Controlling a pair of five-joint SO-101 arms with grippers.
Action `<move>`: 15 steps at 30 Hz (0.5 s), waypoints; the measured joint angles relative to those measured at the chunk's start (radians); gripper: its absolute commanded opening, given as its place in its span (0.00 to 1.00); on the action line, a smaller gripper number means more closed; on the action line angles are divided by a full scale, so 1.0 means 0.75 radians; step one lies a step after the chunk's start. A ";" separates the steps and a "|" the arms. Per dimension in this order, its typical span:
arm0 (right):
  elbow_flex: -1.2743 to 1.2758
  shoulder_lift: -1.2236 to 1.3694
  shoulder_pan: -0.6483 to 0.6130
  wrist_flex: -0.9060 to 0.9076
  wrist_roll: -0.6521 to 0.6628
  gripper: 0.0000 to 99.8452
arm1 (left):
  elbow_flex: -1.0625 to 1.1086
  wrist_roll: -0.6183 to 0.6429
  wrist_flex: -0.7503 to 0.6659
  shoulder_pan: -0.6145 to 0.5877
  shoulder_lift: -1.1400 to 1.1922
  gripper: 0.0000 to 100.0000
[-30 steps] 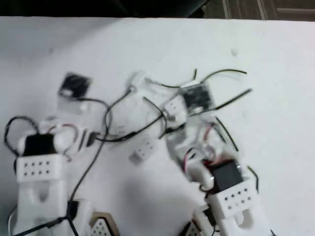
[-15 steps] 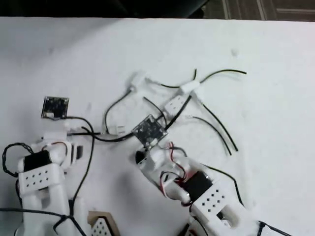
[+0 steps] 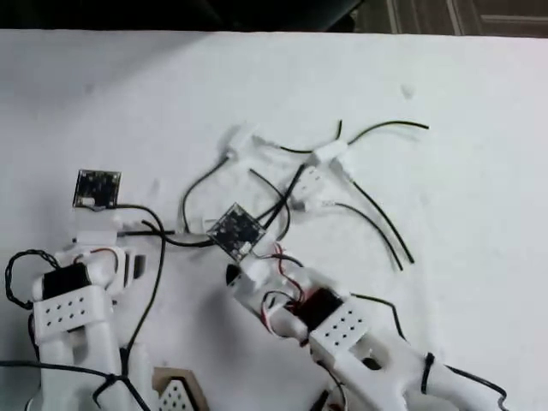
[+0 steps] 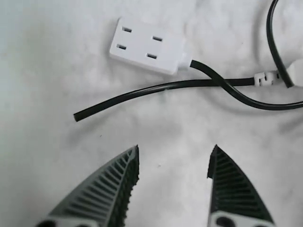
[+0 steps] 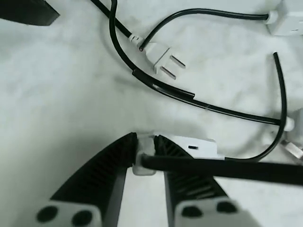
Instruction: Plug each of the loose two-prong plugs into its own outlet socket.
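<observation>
Here the right gripper (image 5: 147, 156) is pinching a white plug (image 5: 142, 163) at the end of a black cord (image 5: 236, 171), its two ribbed fingers (image 5: 106, 177) pressing in on the piece from either side. The cord is running out sideways from between the fingers. It is crossing in front of a white outlet block (image 5: 199, 144) that is lying just behind the fingertips. Whether the plug's prongs are sitting in that block cannot be told, since the fingers are covering the joint.

Farther out, a loose two-prong plug (image 5: 158, 56) is lying flat on the white table (image 5: 57, 94) with both prongs bare, and its own cord is curling away from it. A second outlet block (image 5: 289, 21) is lying well apart from the held one, with a cord leading from it.

The left gripper (image 4: 174, 150) is hanging spread wide over the table, holding nothing between its fingers. Just beyond its fingertips a cut cord end (image 4: 78, 116) is lying loose. Past that, a four-slot outlet socket (image 4: 147, 45) is lying face up with all its slots unfilled, and its cord is crossing over another.

From the high view, the right arm (image 3: 342, 330) is reaching into the tangle of cords at the table's middle. The left arm (image 3: 68, 300) is sitting off to the side, apart from the tangle.
</observation>
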 measured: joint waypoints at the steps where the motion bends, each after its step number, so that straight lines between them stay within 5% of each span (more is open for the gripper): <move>1: 0.000 0.016 0.000 -0.006 0.002 0.02 | 0.000 0.000 0.000 0.000 0.000 0.24; 15: 0.000 0.033 0.102 -0.025 0.045 0.02 | 0.000 0.000 0.000 -0.008 0.000 0.24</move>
